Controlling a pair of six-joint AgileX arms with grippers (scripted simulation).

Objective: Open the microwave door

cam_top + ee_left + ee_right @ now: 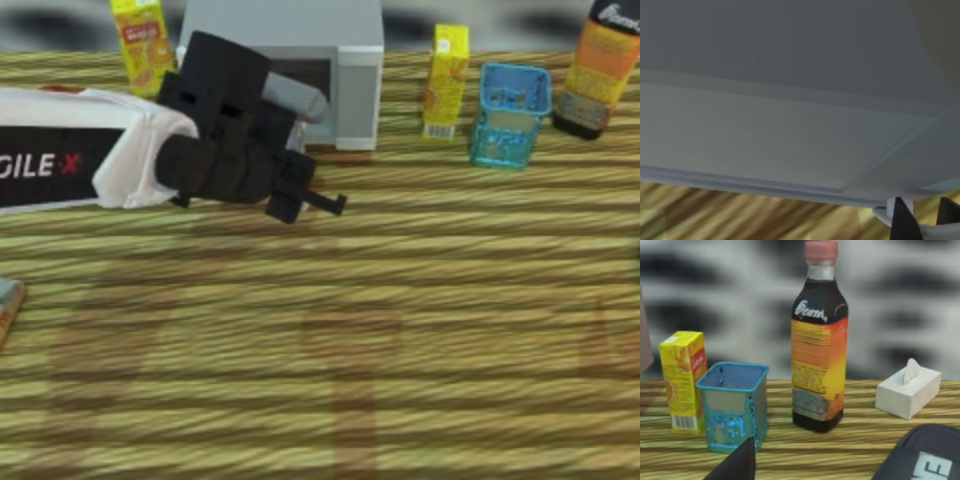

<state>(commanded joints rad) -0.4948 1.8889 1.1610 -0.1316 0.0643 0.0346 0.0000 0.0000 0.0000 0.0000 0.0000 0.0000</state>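
The silver-grey microwave (285,25) stands at the back of the table, left of centre. My left arm (230,150) reaches in from the left to its front, and the wrist hides the gripper in the top view. A grey slanted part of the microwave door (298,98) sticks out from the front beside the wrist. In the left wrist view the door (765,140) fills the picture. My left gripper (925,220) has its two dark fingertips on either side of the pale bar handle (940,232). My right gripper (815,470) is out of the top view and stands open.
Yellow juice cartons (140,40) (446,80) flank the microwave. To the right are a blue basket (512,115) and a dark sauce bottle (605,65). The right wrist view adds a white tissue box (908,392) and a dark lettered object (925,457).
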